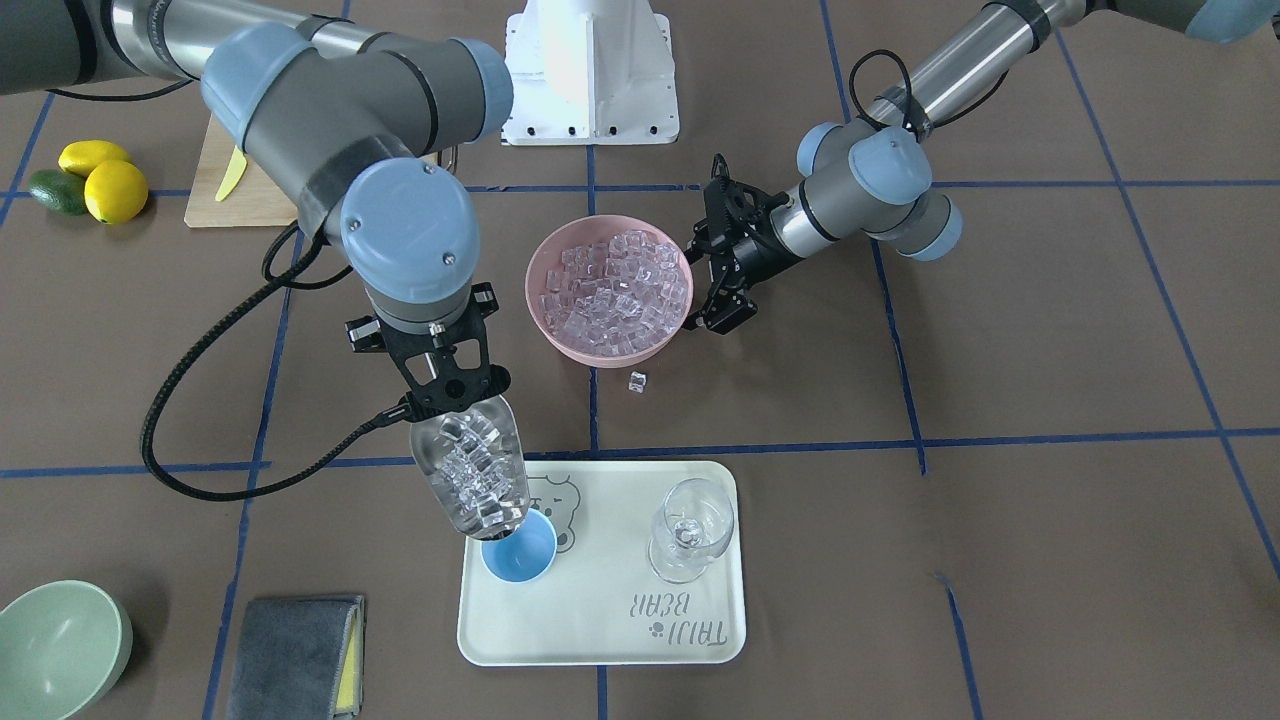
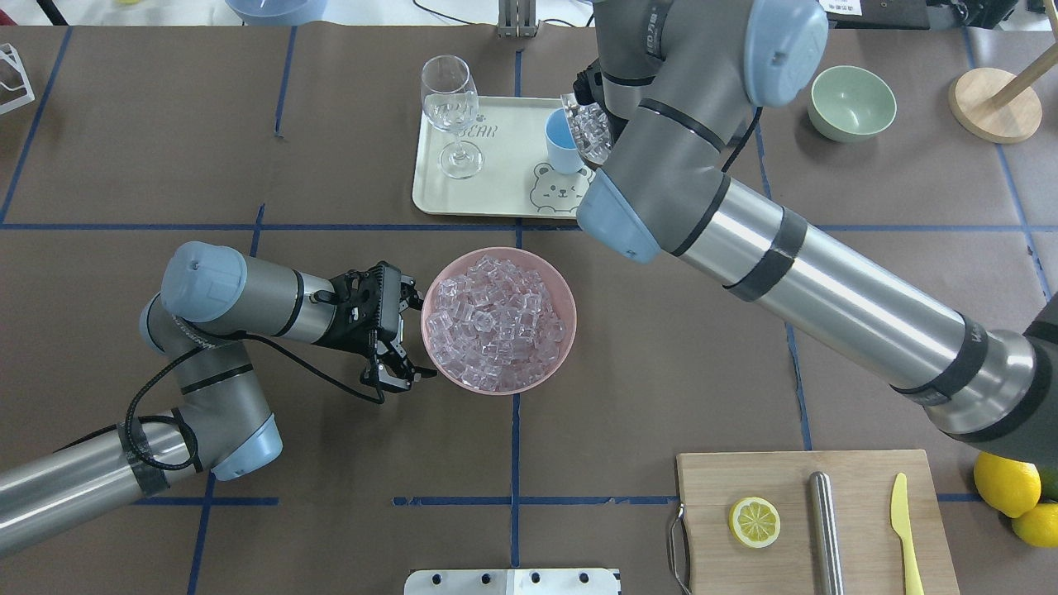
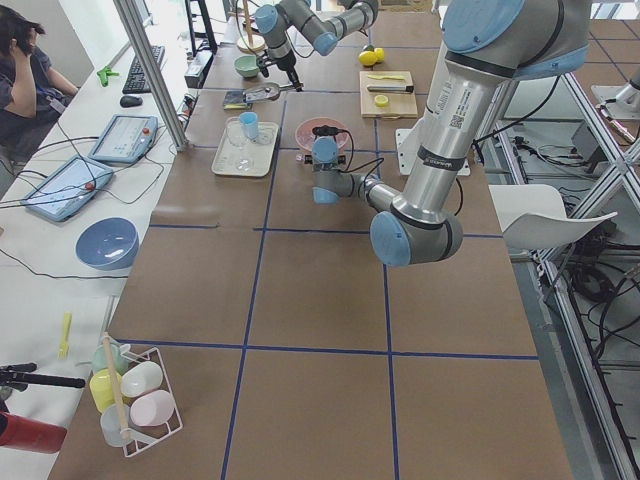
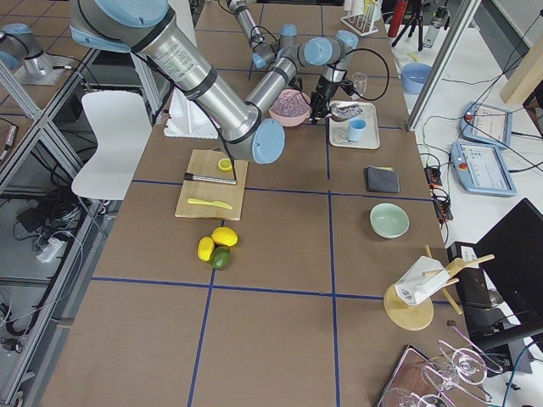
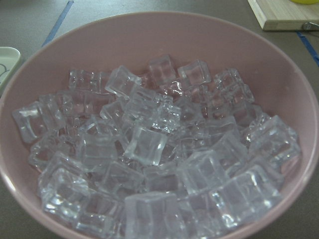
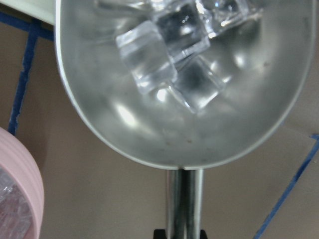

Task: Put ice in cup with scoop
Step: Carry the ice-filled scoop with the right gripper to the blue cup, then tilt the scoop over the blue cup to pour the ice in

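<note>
**Ice poised over the cup.** The right gripper (image 1: 450, 388), clamped shut on the thin handle, holds the scoop (image 1: 470, 465) nose-down at centre-left of the front view. Its trough is heaped with ice (image 6: 169, 55).

The scoop's long axis runs from the gripper down the frame. Its lip sits over the upper-left rim of the cup (image 1: 522, 558), which stands on the left part of the tray (image 1: 600, 625) in the lower middle. What shows of the cup's inside looks bare blue.

The pour appears to turn on that overlap. The lip covers only the cup's edge, so sliding cubes may strike the rim or land on the tray unless the tip goes further in.

The right arm reaches in from the upper left, wrist bent down above the scoop. It is much the nearer arm.

Right of centre, the left gripper (image 1: 702, 282) stands spread wide beside the outer wall of the bowl (image 1: 600, 358), gripping nothing that shows. Whether it touches the bowl cannot be told. A loose cube (image 1: 637, 381) lies just below the bowl.
</note>
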Tool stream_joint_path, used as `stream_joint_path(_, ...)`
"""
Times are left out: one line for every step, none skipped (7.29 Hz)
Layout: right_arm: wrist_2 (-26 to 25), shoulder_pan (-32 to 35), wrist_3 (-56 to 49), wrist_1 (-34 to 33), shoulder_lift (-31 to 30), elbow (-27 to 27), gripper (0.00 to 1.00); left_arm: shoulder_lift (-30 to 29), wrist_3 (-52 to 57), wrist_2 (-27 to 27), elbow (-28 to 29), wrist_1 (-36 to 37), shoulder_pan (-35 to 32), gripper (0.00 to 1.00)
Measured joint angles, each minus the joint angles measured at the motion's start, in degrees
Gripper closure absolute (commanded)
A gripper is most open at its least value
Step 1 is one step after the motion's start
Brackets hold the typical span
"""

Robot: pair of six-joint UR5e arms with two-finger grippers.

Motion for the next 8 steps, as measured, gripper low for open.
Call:
stream_joint_path(-2.1, 0.04, -3.0, -3.02, 2.26, -2.65, 1.0, -0.01, 0.0, 0.0, 0.03, -0.01, 0.09, 0.0)
stream_joint_path(-5.2, 0.06, -8.02, -7.1, 4.35, -4.54, 1.0, 0.0, 0.0, 0.0, 0.06, 0.01, 0.12, 0.0)
stream_joint_path(-8.07, 0.08, -12.33, -10.56, 5.71, -5.52, 1.0, 0.0, 0.0, 0.0, 0.08, 0.0, 0.14, 0.0)
stream_joint_path(-9.92, 0.1, -15.63, -12.92, 6.36, -5.99, 1.0, 0.01, 0.0, 0.0, 0.09, -0.03, 0.15, 0.0)
stream_joint_path(-11.55, 0.12, -18.31, -15.28, 7.09, -6.61, 1.0, 0.04, 0.0, 0.0, 0.09, -0.03, 0.15, 0.0)
stream_joint_path(-13.21, 0.1, -20.46, -17.7, 8.07, -7.43, 1.0, 0.07, 0.0, 0.0, 0.09, -0.01, 0.15, 0.0)
stream_joint_path(-14.67, 0.09, -22.39, -19.65, 8.95, -8.2, 1.0, 0.07, 0.0, 0.0, 0.09, -0.04, 0.15, 0.0)
stream_joint_path(-15.95, 0.08, -23.76, -20.88, 10.2, -9.8, 1.0, 0.08, 0.0, 0.0, 0.09, -0.05, 0.15, 0.0)
